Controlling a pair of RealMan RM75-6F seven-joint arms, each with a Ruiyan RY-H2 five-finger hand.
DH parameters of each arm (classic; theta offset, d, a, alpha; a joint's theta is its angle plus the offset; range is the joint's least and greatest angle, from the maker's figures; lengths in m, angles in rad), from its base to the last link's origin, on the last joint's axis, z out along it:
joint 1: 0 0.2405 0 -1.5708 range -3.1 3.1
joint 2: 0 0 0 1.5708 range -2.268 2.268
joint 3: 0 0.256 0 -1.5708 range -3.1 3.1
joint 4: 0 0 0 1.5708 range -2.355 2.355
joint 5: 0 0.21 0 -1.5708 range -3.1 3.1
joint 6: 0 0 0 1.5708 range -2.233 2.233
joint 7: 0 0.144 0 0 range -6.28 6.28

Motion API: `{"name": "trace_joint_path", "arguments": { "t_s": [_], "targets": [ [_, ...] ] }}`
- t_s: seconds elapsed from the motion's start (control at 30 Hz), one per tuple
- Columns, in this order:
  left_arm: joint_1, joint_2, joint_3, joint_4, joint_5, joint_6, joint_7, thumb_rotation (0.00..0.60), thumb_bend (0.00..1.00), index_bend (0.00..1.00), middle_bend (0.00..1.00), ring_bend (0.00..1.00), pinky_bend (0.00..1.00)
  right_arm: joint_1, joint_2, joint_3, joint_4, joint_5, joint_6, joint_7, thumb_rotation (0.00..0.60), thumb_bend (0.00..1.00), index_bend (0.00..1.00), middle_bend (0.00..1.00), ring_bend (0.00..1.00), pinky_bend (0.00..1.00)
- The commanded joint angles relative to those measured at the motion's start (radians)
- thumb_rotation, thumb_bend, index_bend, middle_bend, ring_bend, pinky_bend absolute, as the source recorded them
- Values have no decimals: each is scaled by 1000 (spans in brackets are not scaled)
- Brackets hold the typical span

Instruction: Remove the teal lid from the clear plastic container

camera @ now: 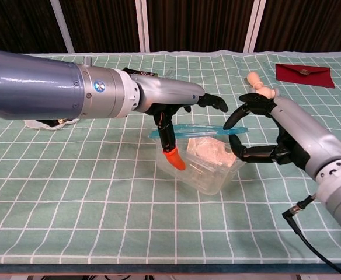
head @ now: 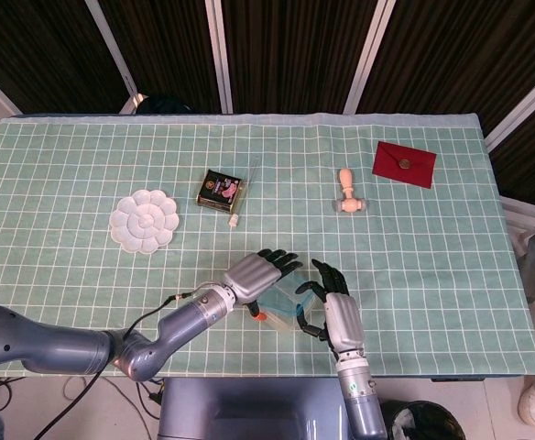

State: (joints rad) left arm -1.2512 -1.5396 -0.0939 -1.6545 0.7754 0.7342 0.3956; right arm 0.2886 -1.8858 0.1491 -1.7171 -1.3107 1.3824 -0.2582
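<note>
Right hand fingers pinch the raised teal lid [camera: 197, 130]; the left hand's orange-tipped finger steadies the tilted clear container [camera: 202, 163]; a loose hold could let the container lift with the lid or tip onto the tabletop [camera: 100, 192].

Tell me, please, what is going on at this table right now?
The robot is taking a teal lid off a clear container near the table's front edge. The right hand holds the lid, now raised above the container's rim, while the left hand keeps a finger against the container to steady it. The container sits tilted on the green checked cloth.
</note>
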Motion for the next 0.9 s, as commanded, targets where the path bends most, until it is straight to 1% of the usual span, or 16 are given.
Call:
{"name": "trace_joint_path", "arguments": {
  "t_s": [0.03, 0.17, 0.5, 0.67, 0.9],
  "targets": [
    [4, 12, -5, -12, 10, 7, -3, 600, 0, 0, 0, 0, 113, 1, 0, 2, 0, -2, 0, -1, 600, 604, 739, 105, 0, 0],
    [14, 34, -12, -36, 33, 13, -15, 600, 0, 0, 0, 0, 112, -2, 3, -2, 2, -8, 5, 2, 600, 605, 739, 107, 0, 0],
    [51, 100, -9, -90, 100, 25, -49, 600, 0, 0, 0, 0, 113, -6, 9, -4, 17, -23, 10, 10, 600, 604, 740, 117, 0, 0],
    [72, 129, -13, -113, 138, 39, -66, 600, 0, 0, 0, 0, 112, 7, 5, 21, 22, -26, 7, 6, 600, 605, 740, 120, 0, 0],
    [93, 161, -11, -132, 178, 46, -80, 600, 0, 0, 0, 0, 112, 29, 7, 80, 32, -9, 5, 2, 600, 604, 742, 126, 0, 0]
  ]
}}
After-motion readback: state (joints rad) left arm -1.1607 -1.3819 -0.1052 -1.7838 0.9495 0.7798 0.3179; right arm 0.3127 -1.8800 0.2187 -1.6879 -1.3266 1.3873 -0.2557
